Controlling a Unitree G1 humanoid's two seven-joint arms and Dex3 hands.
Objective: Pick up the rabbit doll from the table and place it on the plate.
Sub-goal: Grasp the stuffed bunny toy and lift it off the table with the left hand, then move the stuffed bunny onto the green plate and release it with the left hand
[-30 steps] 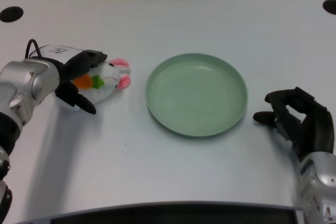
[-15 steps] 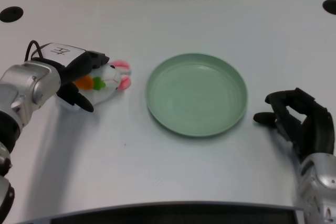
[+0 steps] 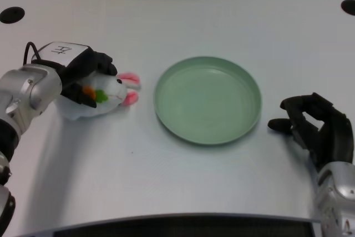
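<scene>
One soft toy and one dish are all the job involves here. The rabbit doll (image 3: 105, 97) lies on the white table (image 3: 183, 181) at the left, its pink-lined ears pointing right toward the green plate (image 3: 207, 99), which sits near the middle of the table and holds nothing. The ears stop just short of the plate's left rim; the two do not touch.

The left hand (image 3: 83, 73) is wrapped over the doll from the far-left side. Its black fingers curl down across the white body and over the orange and green carrot patch, so the hand grips the doll rather than merely resting on it. Whether the thumb has closed underneath is hidden by the toy itself. The doll's underside seems to be on the table or only barely off it; that cannot be told for certain from above.

By my judgement the step in hand is the grasp, at the point of turning into the lift, with none of the carrying done yet. The next move calls for a clean rise, high enough for the ears and soft body to clear the plate's raised rim, then a short travel right to bring the doll over the plate's centre before the fingers let go.
</scene>
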